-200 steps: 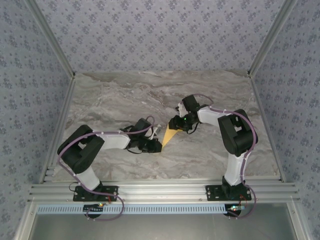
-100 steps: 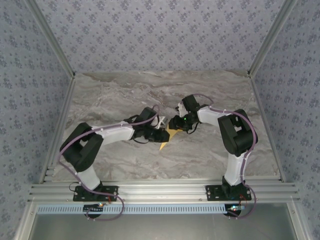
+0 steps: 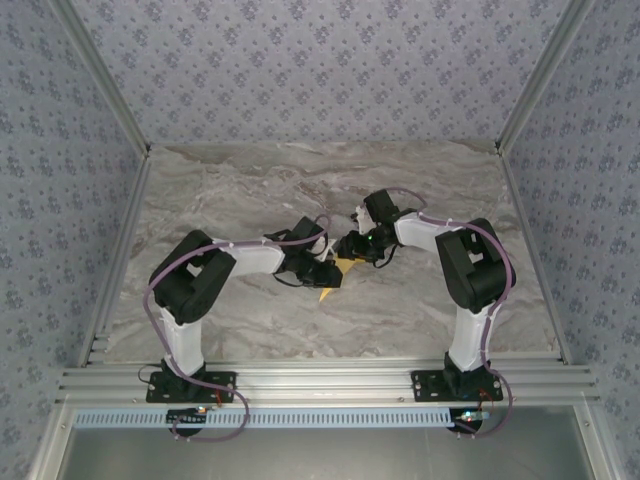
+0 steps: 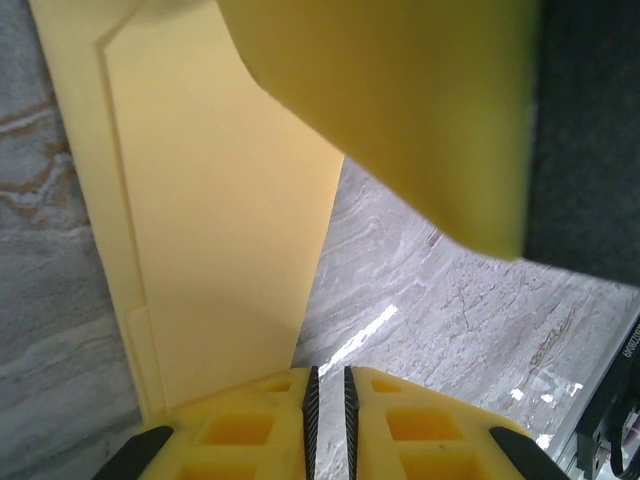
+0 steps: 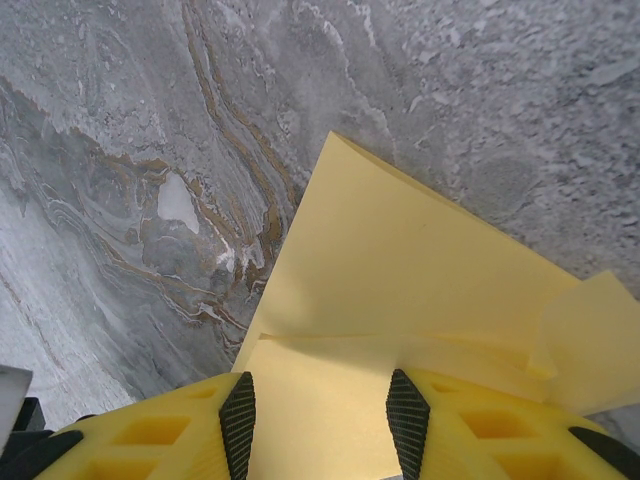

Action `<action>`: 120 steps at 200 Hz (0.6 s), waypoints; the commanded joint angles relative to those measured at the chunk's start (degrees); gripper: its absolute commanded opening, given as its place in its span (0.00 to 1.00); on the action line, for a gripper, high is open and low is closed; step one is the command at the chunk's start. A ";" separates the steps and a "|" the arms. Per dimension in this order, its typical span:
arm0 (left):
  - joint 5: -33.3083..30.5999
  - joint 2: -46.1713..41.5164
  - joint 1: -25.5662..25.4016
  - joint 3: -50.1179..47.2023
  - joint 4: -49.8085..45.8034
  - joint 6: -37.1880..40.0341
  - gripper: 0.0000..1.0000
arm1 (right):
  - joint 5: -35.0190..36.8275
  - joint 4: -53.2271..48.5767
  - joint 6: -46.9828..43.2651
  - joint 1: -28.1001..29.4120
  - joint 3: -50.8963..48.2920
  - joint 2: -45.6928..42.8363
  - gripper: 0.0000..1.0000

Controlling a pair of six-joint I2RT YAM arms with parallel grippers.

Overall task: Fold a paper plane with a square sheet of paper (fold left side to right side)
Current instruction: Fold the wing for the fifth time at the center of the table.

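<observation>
Top external: left arm (image 3: 255, 260) across folded paper (image 3: 327, 291).

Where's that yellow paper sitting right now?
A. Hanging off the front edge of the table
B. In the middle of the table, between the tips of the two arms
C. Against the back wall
B: the yellow paper lies on the marble table mid-way back, with the left gripper at one side of it and the right gripper at the other.

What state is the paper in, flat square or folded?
Folded: the paper shows overlapping layers with creases and tapers to a point.
</observation>
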 commanded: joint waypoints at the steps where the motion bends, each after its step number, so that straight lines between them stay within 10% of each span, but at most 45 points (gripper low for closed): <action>1: -1.37 -1.74 0.12 -3.31 -2.21 0.71 0.17 | 5.90 -5.15 -0.86 -0.26 -0.24 2.90 0.46; 120: -1.38 -25.36 2.17 -14.21 -0.69 -1.62 0.24 | 7.73 -6.95 -2.45 -0.11 7.14 -3.39 0.50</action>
